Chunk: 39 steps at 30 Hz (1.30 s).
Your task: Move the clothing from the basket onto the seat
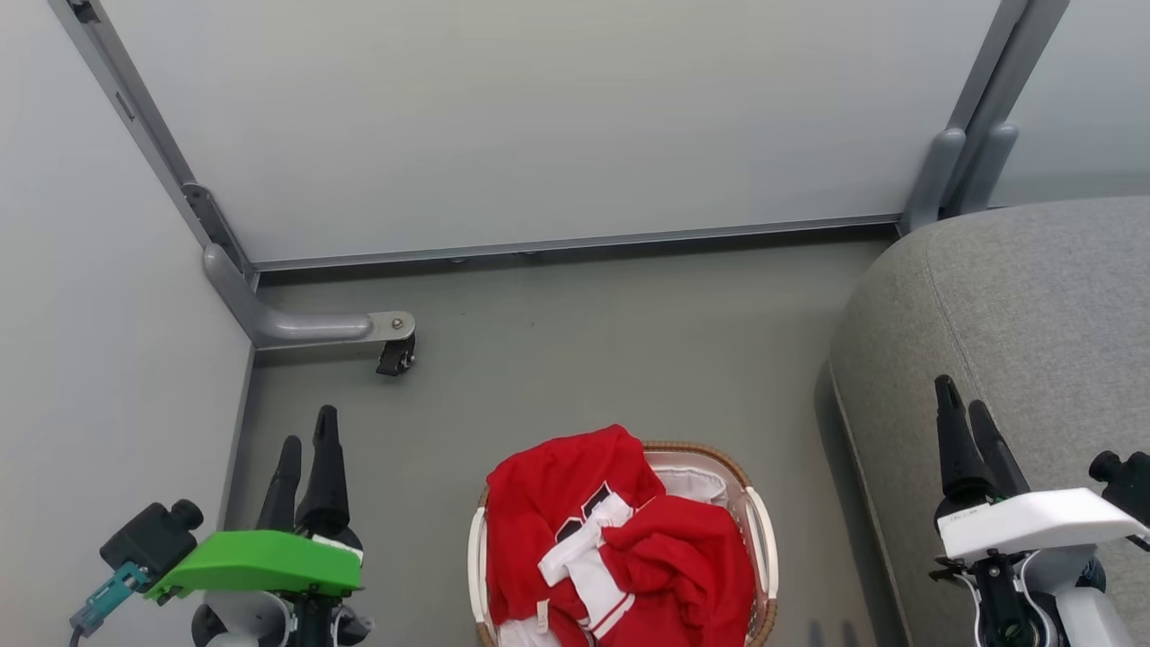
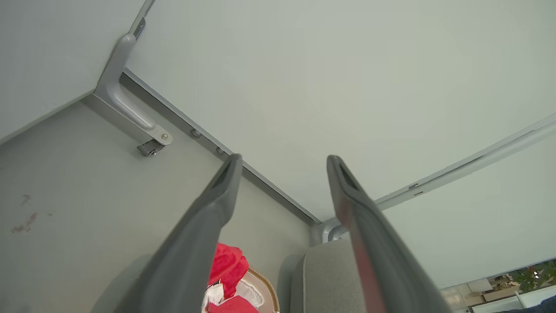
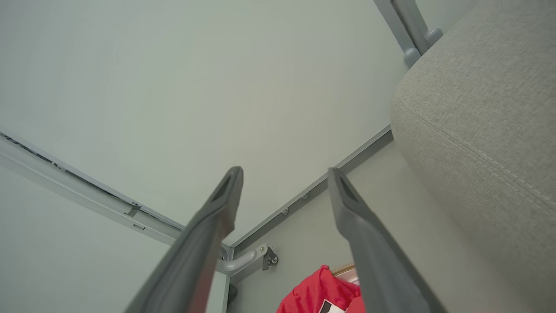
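Red clothing (image 1: 620, 539) fills the basket (image 1: 719, 460) at bottom centre, beside the seat (image 1: 1033, 314) at right; left gripper (image 1: 307, 427) and right gripper (image 1: 959, 394) flank it, jaws open and empty, apparently poised to reach.

head: high, facing down | wrists: low, facing forward | all share clothing (image 1: 539, 503), seat (image 1: 1033, 305)

It looked like a screened-off test bay in a lab or office rather than a home. Pale partition panels (image 1: 557, 126) on grey metal frames stood across the top and left of the head view, one frame foot on a caster (image 1: 395, 357). The floor (image 1: 629, 359) was plain grey. A grey seat (image 1: 1033, 314) at the right and a laundry basket (image 1: 764, 523) at bottom centre gave it household touches.
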{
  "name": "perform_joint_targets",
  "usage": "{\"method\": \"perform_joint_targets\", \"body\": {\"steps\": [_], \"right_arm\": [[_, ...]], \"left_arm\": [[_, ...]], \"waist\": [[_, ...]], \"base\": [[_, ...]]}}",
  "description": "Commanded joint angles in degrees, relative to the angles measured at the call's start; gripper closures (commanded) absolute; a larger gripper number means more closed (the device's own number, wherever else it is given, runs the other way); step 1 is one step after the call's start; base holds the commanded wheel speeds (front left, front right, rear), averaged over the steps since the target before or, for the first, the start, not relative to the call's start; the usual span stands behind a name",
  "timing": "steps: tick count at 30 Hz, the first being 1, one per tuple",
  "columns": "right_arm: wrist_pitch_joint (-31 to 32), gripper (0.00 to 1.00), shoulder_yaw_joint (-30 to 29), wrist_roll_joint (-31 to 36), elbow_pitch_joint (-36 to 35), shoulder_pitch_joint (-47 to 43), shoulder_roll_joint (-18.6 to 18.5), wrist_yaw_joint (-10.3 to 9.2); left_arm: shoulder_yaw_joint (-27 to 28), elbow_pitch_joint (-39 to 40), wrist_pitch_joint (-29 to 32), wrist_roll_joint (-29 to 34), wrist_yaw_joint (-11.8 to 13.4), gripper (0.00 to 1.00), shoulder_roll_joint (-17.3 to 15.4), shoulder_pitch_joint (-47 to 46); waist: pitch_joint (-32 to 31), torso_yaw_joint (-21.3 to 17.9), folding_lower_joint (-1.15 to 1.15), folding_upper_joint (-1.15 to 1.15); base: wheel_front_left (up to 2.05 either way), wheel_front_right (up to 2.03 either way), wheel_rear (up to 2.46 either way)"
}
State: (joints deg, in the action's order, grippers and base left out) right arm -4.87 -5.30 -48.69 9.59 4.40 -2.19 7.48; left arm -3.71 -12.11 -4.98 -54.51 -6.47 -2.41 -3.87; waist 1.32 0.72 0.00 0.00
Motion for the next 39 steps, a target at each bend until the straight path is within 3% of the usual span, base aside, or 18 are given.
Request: {"method": "perform_joint_targets", "body": {"steps": [1,17,39], "right_arm": [[-0.7,0.00,-0.1,2.1,-0.8,0.0,-0.4,0.01],[-3.3,0.00,0.5,13.3,1.1,-0.9,-0.5,0.01],[-6.4,0.00,1.5,26.0,2.6,-1.6,-0.7,0.02]], "left_arm": [[-0.5,0.6,-0.6,2.3,0.4,0.00,-0.4,-1.3],[-3.1,-2.2,-3.3,15.6,1.1,0.00,-0.4,-0.5],[-5.9,-5.3,-6.3,26.8,1.1,0.00,-0.5,-0.2]], "waist": [[0.1,0.1,0.00,0.00],[0.4,0.5,0.00,0.00],[0.4,1.0,0.00,0.00]], "base": [[0.00,0.00,0.00],[0.00,0.00,0.00],[0.00,0.00,0.00]]}}
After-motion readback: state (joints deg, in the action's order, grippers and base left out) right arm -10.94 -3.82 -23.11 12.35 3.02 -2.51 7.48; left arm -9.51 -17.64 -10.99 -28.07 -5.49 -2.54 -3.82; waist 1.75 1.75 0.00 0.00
